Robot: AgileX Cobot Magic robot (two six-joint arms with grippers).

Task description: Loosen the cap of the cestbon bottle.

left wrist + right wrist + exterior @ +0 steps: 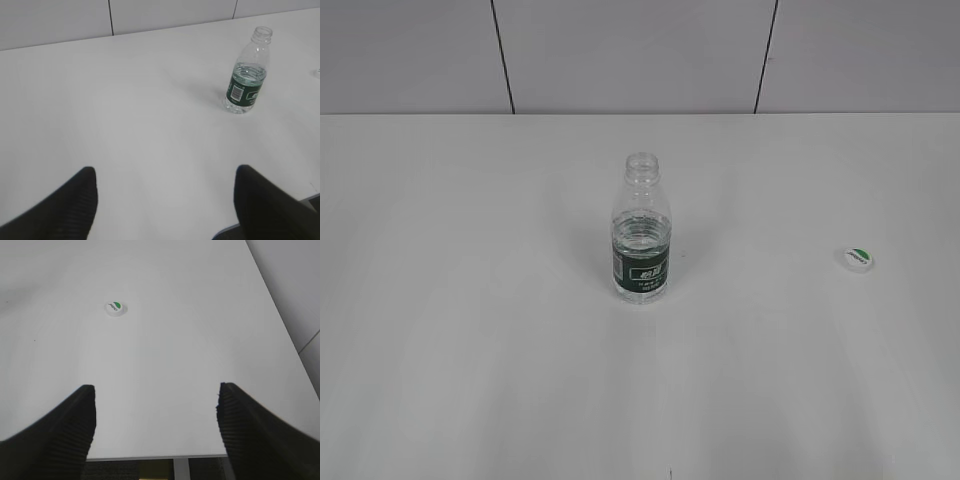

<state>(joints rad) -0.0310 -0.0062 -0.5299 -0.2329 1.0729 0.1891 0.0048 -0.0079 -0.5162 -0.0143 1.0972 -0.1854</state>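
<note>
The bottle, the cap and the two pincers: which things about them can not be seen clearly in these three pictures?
- Cestbon bottle: white label print too small to read in the exterior and left wrist views.
- Cap: only partly in the left wrist view, cut off by its right edge; lettering beside its green mark too small.
- Left pincer, right pincer: only dark open fingertips show; the bottom edge cuts off the rest. Neither appears in the exterior view.

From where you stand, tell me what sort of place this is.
Probably a lab or test bench: a bare white table, plain panelled wall, and only a bottle and its cap set out.
</note>
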